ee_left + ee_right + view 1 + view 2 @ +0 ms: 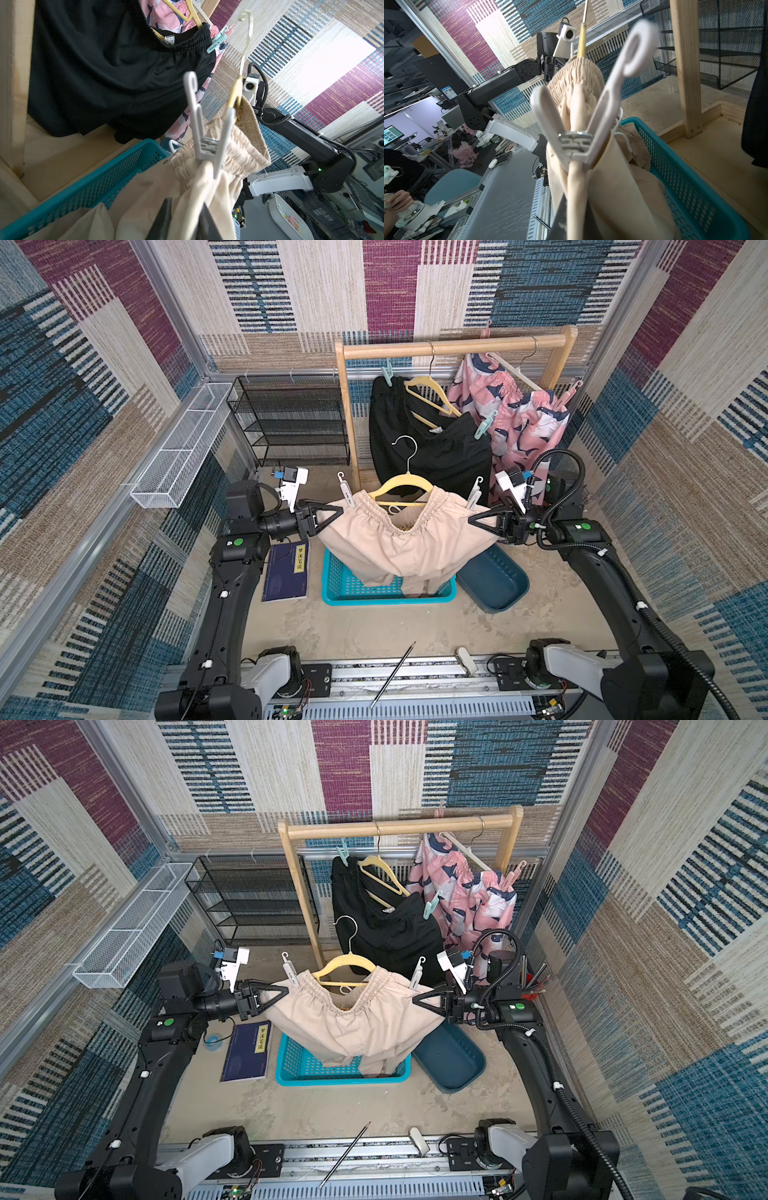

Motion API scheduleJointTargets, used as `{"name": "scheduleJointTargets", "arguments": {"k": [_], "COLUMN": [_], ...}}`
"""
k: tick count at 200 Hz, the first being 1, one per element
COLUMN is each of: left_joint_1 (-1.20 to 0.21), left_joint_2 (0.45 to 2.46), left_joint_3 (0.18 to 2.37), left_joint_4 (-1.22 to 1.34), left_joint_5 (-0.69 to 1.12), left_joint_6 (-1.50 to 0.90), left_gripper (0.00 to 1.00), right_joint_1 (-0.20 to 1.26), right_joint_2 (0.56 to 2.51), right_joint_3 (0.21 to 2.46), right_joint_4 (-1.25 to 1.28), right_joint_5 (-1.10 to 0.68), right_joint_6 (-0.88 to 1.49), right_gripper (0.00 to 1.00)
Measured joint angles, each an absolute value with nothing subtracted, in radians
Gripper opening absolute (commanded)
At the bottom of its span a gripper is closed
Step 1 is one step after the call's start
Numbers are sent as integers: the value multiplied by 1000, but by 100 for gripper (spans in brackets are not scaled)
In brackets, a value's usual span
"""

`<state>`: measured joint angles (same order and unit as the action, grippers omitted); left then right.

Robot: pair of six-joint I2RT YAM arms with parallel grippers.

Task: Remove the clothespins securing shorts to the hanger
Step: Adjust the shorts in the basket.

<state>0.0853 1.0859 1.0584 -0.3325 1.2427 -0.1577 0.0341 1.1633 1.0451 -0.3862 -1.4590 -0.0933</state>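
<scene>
left pincer [286,991], right pincer [414,999] grip beige shorts [353,1025] on yellow hanger [332,968] above teal basket [291,1080].

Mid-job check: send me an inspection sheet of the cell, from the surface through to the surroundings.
Surface: table, beige, mottled.
Job's things: beige shorts on yellow hanger, held up with legs hanging into basket; two white clothespins still on the waistband. Black shorts and pink shorts hang pinned on rack.
Clutter: book, pencil, tub, shelf.
Grippers: left gripper and right gripper, fingers shut on beige shorts' sides.
Cables: hose loops above right wrist.
Surroundings: patterned walls.
</scene>
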Motion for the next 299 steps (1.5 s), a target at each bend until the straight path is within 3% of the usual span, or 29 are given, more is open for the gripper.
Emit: {"name": "scheduleJointTargets", "arguments": {"k": [18,50,75,102,171,205,299], "left_joint_1": [85,85,84,85,128,142,141], "left_joint_2": [1078,1052,1031,1004,925,926,959], "left_joint_3": [1056,1012,962,931,896,858,791], "left_joint_4": [-327,-265,-150,-39,84,267,621], "left_joint_5": [1273,1282,1284,1269,1212,1238,1265], "left_joint_6": [-159,-209,-321,-427,-558,-716,-970], "left_gripper": [0,0,0,0,0,0,0], "right_joint_1": [33,34,35,35,35,59,441], "right_joint_2": [1175,1183,1152,1061,916,920,966], "right_joint_3": [1045,1027,994,944,785,650,541], "right_joint_4": [-379,-345,-324,-286,-251,-227,-34], "right_joint_5": [-1421,-1331,-1206,-1007,-458,-359,-128], "right_joint_6": [-85,-54,-17,70,296,370,464], "right_gripper": [5,47,60,66,67,65,62]}}
